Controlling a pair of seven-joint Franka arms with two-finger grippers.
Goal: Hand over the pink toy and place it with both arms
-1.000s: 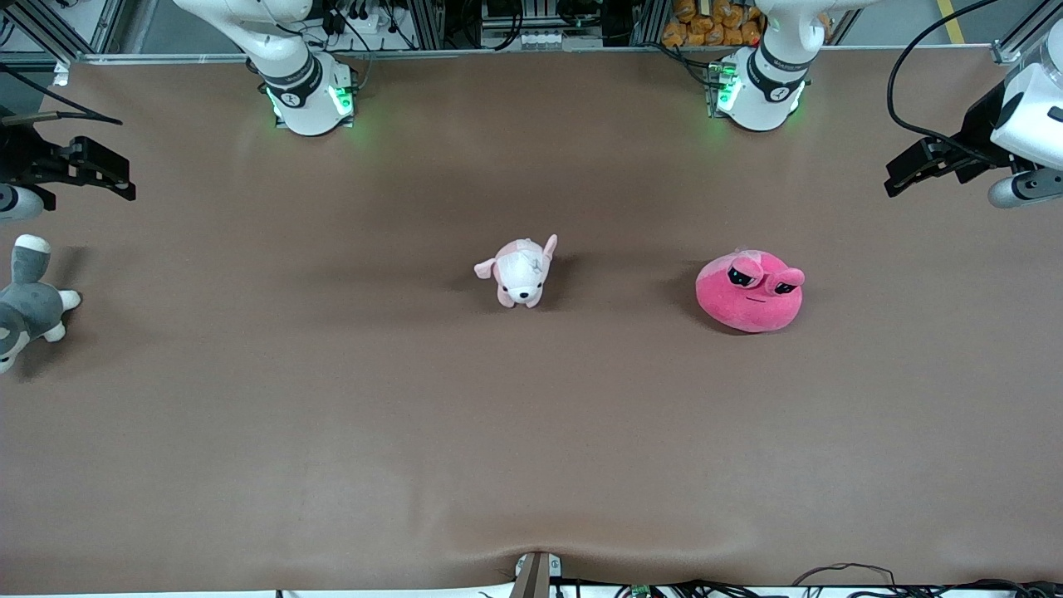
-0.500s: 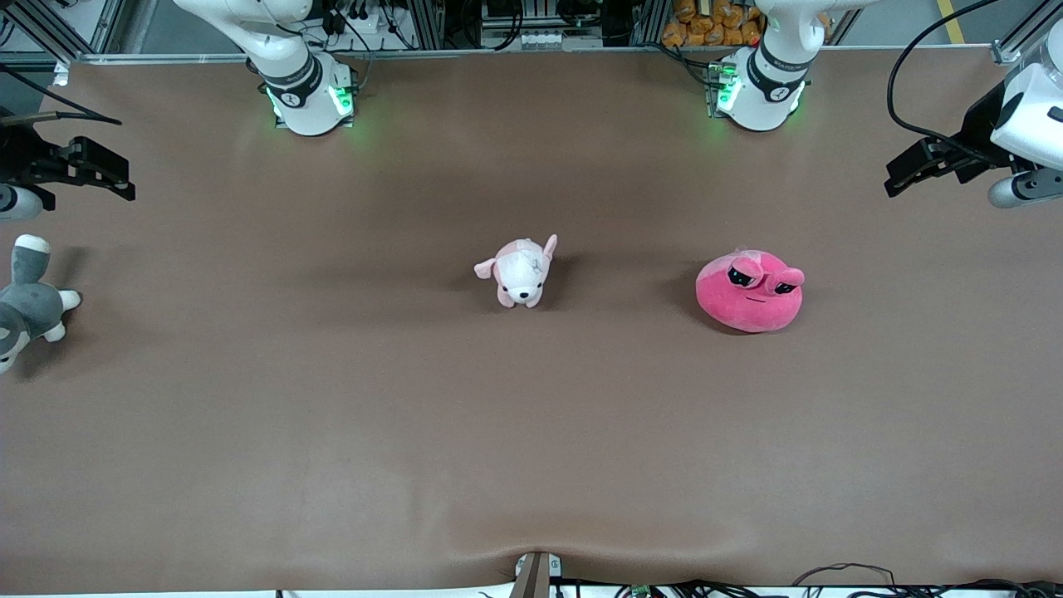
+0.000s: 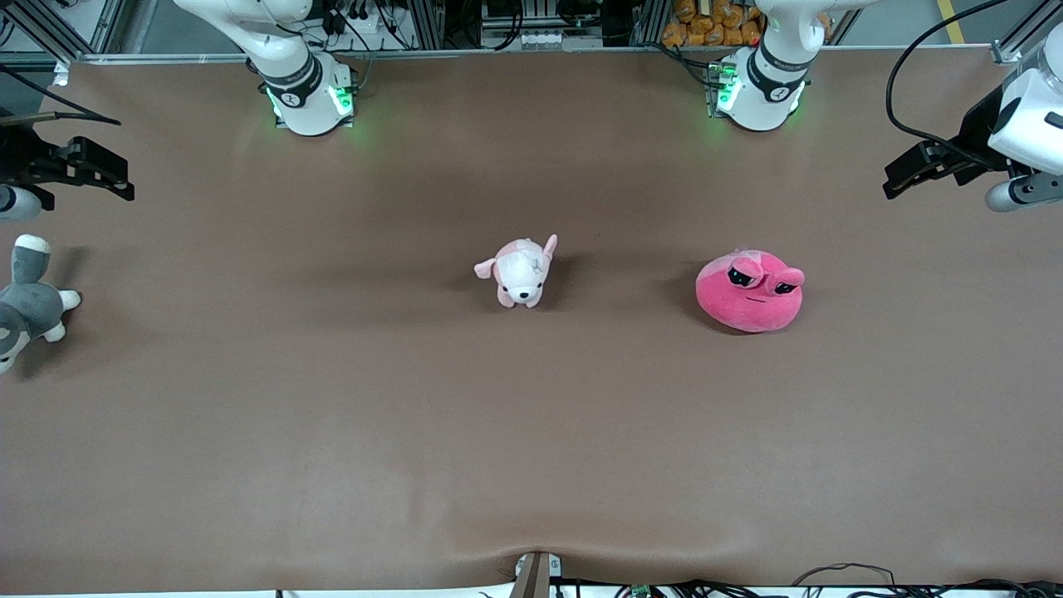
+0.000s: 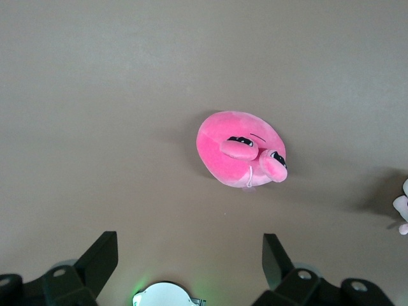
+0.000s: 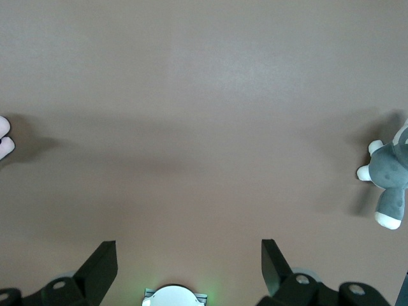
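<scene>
The pink toy (image 3: 750, 292), a round hot-pink plush with half-lidded black eyes, sits on the brown table toward the left arm's end. It also shows in the left wrist view as the pink toy (image 4: 241, 149), well apart from the fingers. My left gripper (image 3: 901, 176) hangs open over the table's edge at the left arm's end, with nothing between its jaws (image 4: 188, 248). My right gripper (image 3: 123, 178) hangs open and empty over the right arm's end (image 5: 188, 252).
A small pale pink-and-white dog plush (image 3: 519, 272) stands at the table's middle. A grey-and-white plush animal (image 3: 25, 303) lies at the right arm's end, under the right gripper's side. Both arm bases (image 3: 307, 95) stand along the table's edge farthest from the front camera.
The left arm's wrist has shifted very slightly. The toys and the right arm have not moved.
</scene>
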